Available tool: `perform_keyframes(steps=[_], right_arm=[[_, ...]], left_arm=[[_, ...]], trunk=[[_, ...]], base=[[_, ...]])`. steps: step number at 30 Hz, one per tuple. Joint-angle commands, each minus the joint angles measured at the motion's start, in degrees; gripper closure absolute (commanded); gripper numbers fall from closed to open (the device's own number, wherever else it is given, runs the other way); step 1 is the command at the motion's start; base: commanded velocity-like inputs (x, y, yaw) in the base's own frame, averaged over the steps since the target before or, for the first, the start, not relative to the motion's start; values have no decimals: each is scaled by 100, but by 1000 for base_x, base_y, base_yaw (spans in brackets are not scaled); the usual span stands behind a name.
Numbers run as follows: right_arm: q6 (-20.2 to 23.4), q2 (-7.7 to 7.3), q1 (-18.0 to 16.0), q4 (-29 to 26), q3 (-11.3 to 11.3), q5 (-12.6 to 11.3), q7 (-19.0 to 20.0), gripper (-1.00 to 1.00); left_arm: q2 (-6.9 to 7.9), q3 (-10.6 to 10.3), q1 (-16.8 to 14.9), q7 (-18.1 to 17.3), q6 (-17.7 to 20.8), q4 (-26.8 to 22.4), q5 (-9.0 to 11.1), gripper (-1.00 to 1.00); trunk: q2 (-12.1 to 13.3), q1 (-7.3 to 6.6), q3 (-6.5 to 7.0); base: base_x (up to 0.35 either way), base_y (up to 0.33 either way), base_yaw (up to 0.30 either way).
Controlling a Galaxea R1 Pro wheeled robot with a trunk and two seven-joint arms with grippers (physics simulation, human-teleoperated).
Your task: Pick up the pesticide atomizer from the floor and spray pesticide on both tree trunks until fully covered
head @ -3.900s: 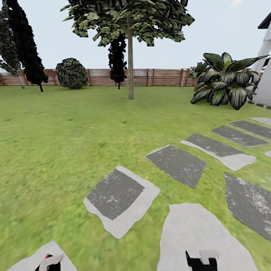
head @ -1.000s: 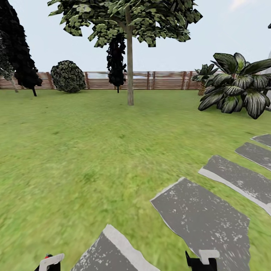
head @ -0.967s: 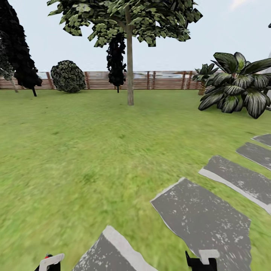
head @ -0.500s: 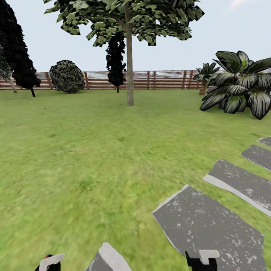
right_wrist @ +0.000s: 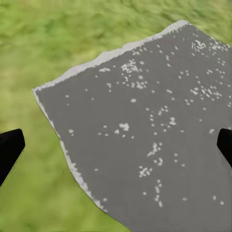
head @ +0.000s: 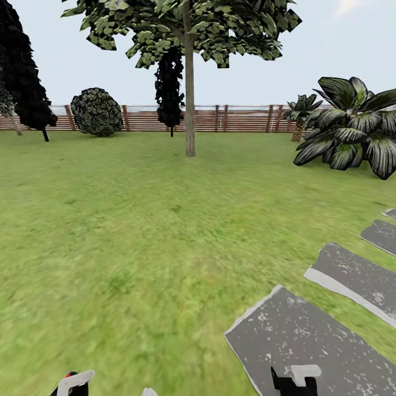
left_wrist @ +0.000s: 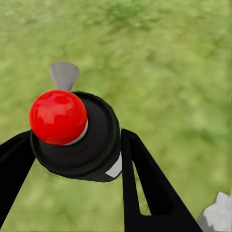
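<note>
Left gripper point(left_wrist: 77, 135): its two black fingers point(left_wrist: 145, 179) press on opposite sides of a dark round-bodied thing with a red knob on top; I take this to be the pesticide atomizer point(left_wrist: 92, 145) seen from above, with a pale patch low on its side that fits the label; the grip is across the body, which probably keeps the spray head free to point forward; a small grey shape beyond it could be the nozzle or a bit of slab, I cannot tell which

Right gripper point(right_wrist: 116, 147): spread wide with nothing between its fingers; it hangs over a grey stepping slab point(right_wrist: 145, 135), held low and out of the way

Arms in the head view: both gripper tops peek in at the near edge of the lawn point(head: 137, 220), the left gripper point(head: 74, 382) with a red dot beside it, the right gripper point(head: 294, 379) over a slab point(head: 308, 341); tucked in, as suits driving

Tree: one pale tree trunk point(head: 190, 110) stands straight ahead near the lawn's far edge, just before the slat fence point(head: 242, 118), its leafy crown point(head: 181, 27) spreading overhead; well apart from the robot

Other plants: dark narrow trees point(head: 27, 82) and a round bush point(head: 98, 111) at the far left corner; broad-leaved plants point(head: 352, 137) at the far right edge

Pesticide: no whitish haze on the trunk; spraying not yet begun

Step in hand: judged as the approach to the first tree

Next: close in until the trunk is in range, then raise the left arm and aim
</note>
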Motion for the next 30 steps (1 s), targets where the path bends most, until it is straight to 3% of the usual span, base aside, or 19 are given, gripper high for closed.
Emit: perform_keyframes(steps=[1,30], right_arm=[[-18,2,-3,5,-25,27,-1,-100],[-18,2,-3,5,-25,32,-1,-100]], left_arm=[[1,-13,-3,-4,-18,7,52,100],[1,-13,-3,-3,-10,12,52,100]], trunk=[[-2,2,-5],[-2,2,-5]], base=[[339,0,0],[339,0,0]])
